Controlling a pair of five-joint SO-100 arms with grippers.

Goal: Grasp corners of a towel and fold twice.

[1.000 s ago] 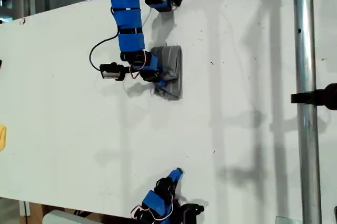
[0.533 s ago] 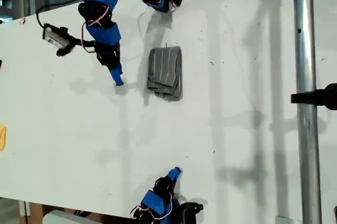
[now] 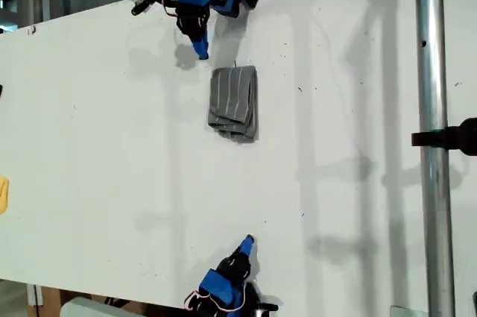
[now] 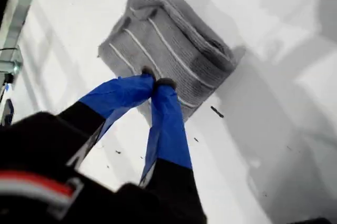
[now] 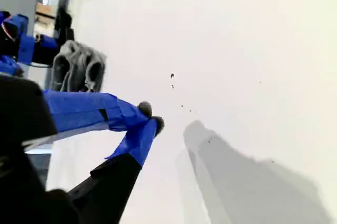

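At the exterior view's far left edge, a small yellow thing (image 3: 2, 195), partly cut off, too little showing to tell what. Across most of the view, a white table (image 3: 97, 153), bare but for a few dark specks.

Left of centre and near the top of the exterior view, my first gripper (image 3: 200, 51), pointing down at the table, jaws pressed together on nothing. In the first wrist view the blue tips meet with no cloth between them; hovering apart from the towel (image 3: 234, 103), near one of its short ends.

Just right of that gripper in the exterior view, the towel itself: folded into a small thick grey rectangle, white stripes running along its length, lying flat on the table. One end bunched and rounded, layered folds showing there.

Low in the exterior view, slightly right of the towel, my second gripper (image 3: 249, 242), well apart from the cloth, tips closed together and empty.

Toward the exterior view's right, an upright metal pole (image 3: 431, 71) with a black clamp (image 3: 447, 138) on it.
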